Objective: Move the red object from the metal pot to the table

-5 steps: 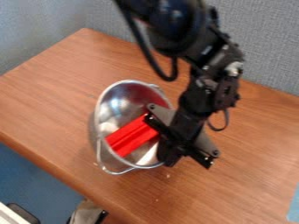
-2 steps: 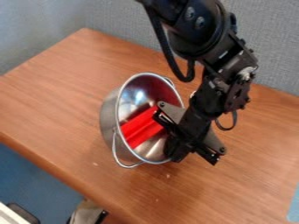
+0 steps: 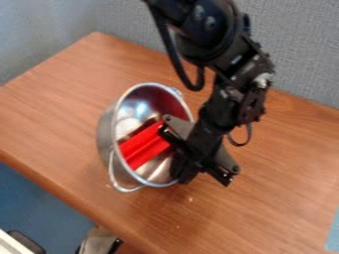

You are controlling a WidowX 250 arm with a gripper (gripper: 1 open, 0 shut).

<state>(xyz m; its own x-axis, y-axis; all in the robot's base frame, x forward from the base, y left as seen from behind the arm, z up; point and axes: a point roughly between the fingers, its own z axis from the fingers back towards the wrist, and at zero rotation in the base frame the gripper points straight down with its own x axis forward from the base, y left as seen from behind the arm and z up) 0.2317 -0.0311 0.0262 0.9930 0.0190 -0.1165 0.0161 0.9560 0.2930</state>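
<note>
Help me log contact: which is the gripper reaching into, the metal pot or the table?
The metal pot: the gripper reaches inside it at the red object.

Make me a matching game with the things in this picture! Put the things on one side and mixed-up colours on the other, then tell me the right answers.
Things:
1. red object
2. metal pot
3. table
4. robot arm

Colours:
A. brown wood
B. black
C. bright red
D. shiny silver

Right pairs: 1-C, 2-D, 3-A, 4-B
</note>
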